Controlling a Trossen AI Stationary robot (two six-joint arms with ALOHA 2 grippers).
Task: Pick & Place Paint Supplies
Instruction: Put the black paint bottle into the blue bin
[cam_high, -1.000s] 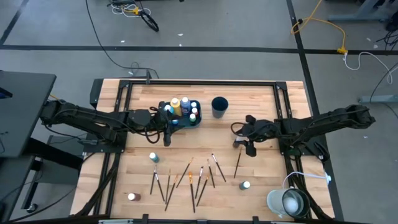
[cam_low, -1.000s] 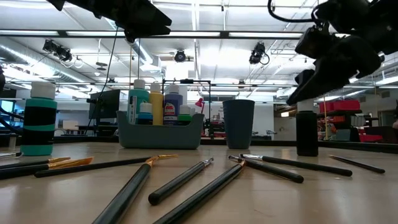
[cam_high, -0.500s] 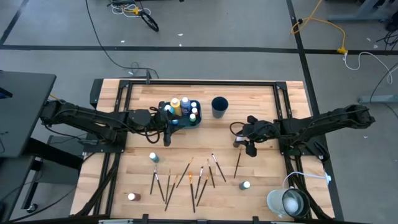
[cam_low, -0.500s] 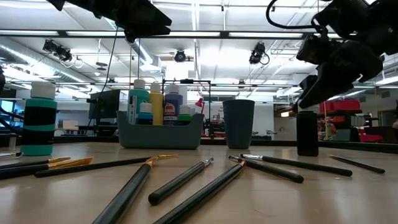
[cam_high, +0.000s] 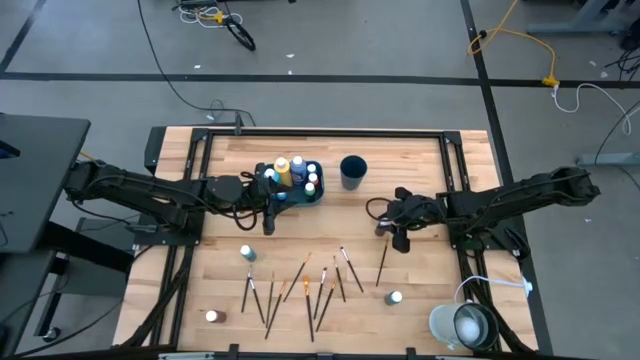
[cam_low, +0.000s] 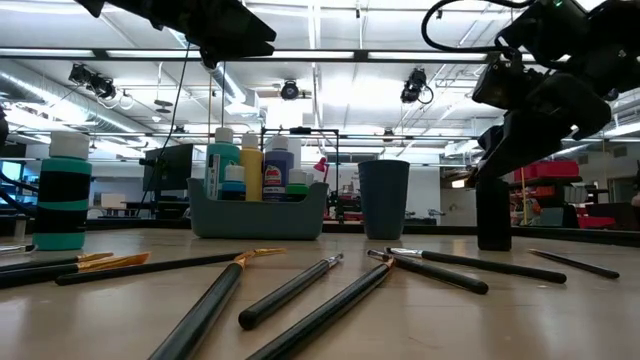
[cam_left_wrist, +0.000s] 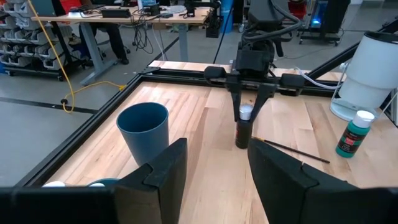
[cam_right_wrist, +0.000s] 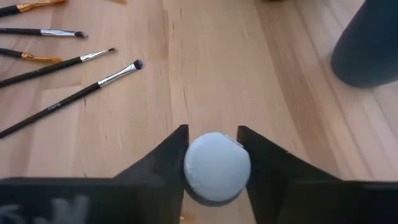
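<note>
Since a second ago the right gripper (cam_right_wrist: 213, 163) has come down and drawn its fingers in around the dark paint bottle (cam_left_wrist: 243, 127); before, they stood wider and a little higher above its white cap. The bottle stands upright on the table (cam_high: 420, 290), to the right of the blue cup (cam_high: 352, 171) and on the near side of it. Its long axis is vertical, and the gripper reaches it from above with one finger on each side of the cap. In the right wrist view the fingers look pressed against the cap, so the hold seems made, though from that angle I cannot be sure it is firm. A single brush (cam_high: 382, 262) lies just beside the bottle on the near side, clear of the fingers. The right arm is plainly the nearer one for this bottle. The left gripper (cam_left_wrist: 214, 174) hangs by the tray (cam_high: 290, 192) of bottles, left of the cup, with its fingers apart and nothing between them. The lift should go straight up along the bottle's axis to keep it from tipping.
</note>
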